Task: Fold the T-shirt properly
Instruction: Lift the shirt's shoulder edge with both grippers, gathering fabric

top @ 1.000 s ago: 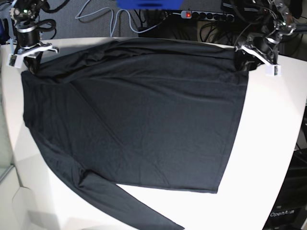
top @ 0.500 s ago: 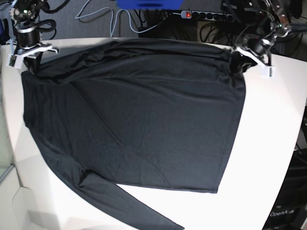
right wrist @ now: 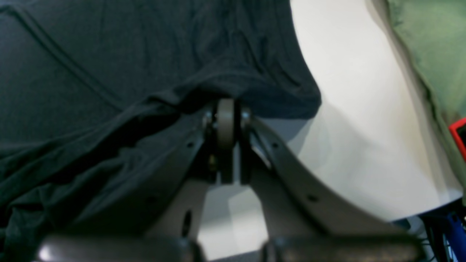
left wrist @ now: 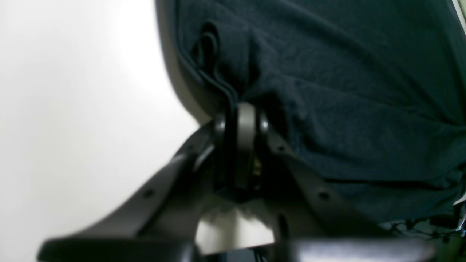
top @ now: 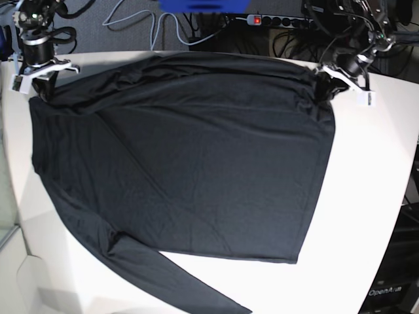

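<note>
Across the near part of the white counter [top: 380, 196] lies the large plain black long-sleeved T-shirt [top: 190, 157] of thin, faintly shiny fabric, spread nearly flat, its straight side toward the camera, its hem at the right and one sleeve trailing off the near edge. The far side is already folded over in a band, so I judge the step in hand to be the taking hold of the two far corners, the start of the next fold.

Farther back, both arms reach down to the shirt's far edge, well apart, one at each corner. On the base view's right, the left gripper [top: 325, 82] has its fingers pressed together on a bunched ridge of cloth at that corner; the wrist view shows the fabric puckered right at the closed tips [left wrist: 242, 120]. On the base view's left, the right gripper [top: 40, 82] is likewise clamped on the cloth, its fingers [right wrist: 225, 120] meeting under a raised fold.

Next, I judge, both corners must be lifted together and carried toward the near side, evenly, or the slippery fabric will skew or slide out.
</note>
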Controlling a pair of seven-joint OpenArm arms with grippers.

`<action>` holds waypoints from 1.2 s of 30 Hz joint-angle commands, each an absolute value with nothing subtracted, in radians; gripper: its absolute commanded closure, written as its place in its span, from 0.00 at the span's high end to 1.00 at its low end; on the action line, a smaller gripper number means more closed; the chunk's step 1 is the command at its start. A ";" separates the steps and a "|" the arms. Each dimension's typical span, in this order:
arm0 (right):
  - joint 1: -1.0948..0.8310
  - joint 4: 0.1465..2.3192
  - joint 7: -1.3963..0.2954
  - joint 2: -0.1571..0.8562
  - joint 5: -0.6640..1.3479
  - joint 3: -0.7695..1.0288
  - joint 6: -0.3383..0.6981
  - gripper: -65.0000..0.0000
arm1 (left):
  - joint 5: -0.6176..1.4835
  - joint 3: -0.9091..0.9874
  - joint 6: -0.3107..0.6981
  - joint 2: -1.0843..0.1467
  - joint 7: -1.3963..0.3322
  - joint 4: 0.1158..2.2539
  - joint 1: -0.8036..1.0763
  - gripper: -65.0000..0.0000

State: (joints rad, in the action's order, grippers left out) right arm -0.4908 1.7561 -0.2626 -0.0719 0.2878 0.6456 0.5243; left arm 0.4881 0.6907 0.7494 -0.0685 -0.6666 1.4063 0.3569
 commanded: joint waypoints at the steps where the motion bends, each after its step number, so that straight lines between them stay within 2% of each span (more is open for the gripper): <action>1: -0.495 1.774 -0.236 -0.062 0.300 0.650 0.527 0.01 | 0.380 0.699 0.698 -0.074 -0.777 1.395 0.378 0.04; 12: -0.478 1.776 -0.236 -0.062 0.300 0.648 0.527 0.01 | 0.420 0.700 0.698 -0.054 -0.894 1.549 0.315 0.04; 19: -0.472 1.776 -0.236 -0.042 0.300 0.648 0.527 0.01 | 0.410 0.780 0.698 -0.012 -0.997 1.641 0.254 0.04; 36: -0.437 1.776 -0.236 -0.033 0.300 0.650 0.526 0.01 | 0.410 0.842 0.698 -0.010 -1.187 1.644 0.139 0.03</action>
